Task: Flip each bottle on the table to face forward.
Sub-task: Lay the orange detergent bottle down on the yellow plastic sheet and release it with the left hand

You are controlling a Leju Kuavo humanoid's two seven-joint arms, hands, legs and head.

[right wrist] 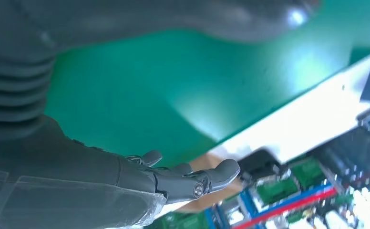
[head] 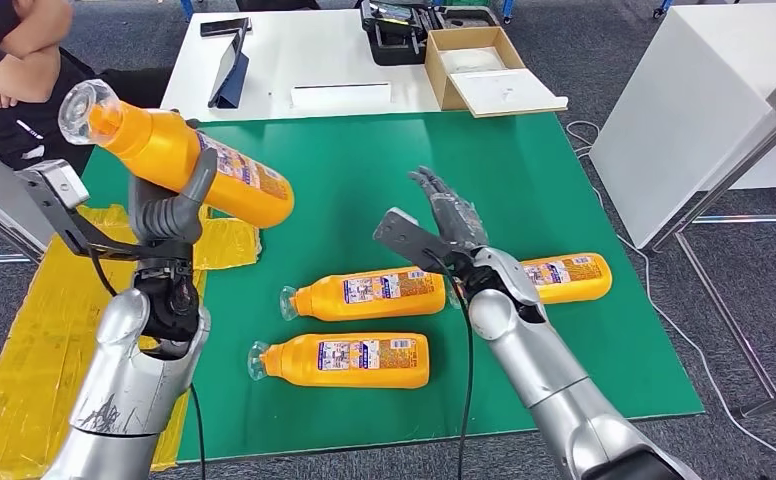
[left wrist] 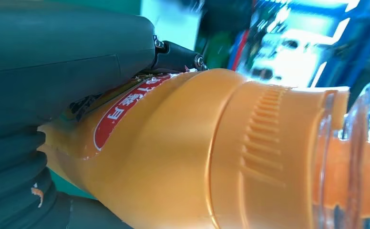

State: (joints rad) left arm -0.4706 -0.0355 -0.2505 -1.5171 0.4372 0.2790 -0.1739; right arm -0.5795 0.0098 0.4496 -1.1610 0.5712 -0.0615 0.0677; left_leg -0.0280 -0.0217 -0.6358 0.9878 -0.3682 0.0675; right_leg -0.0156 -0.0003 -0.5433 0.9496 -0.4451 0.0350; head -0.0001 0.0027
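Note:
My left hand [head: 172, 205] grips an orange bottle [head: 179, 152] with a clear cap and holds it tilted in the air over the left side of the green mat [head: 364, 170]. The left wrist view shows the same bottle [left wrist: 211, 152] up close, with my left hand [left wrist: 54, 76] wrapped round its body. Three more orange bottles lie on their sides on the mat: one in the middle [head: 369, 296], one nearer the front [head: 344, 360], one at the right [head: 569, 277]. My right hand [head: 449, 220] hovers open above the mat between the middle and right bottles, its fingers [right wrist: 192, 179] spread.
A white table [head: 304, 60] behind the mat carries a cardboard box [head: 484, 68], a black case [head: 399, 30] and a tablet [head: 229, 70]. A person [head: 14, 60] sits at the far left. Yellow sheeting [head: 34, 340] lies on the left part of the mat. Another white table [head: 704, 100] stands at the right.

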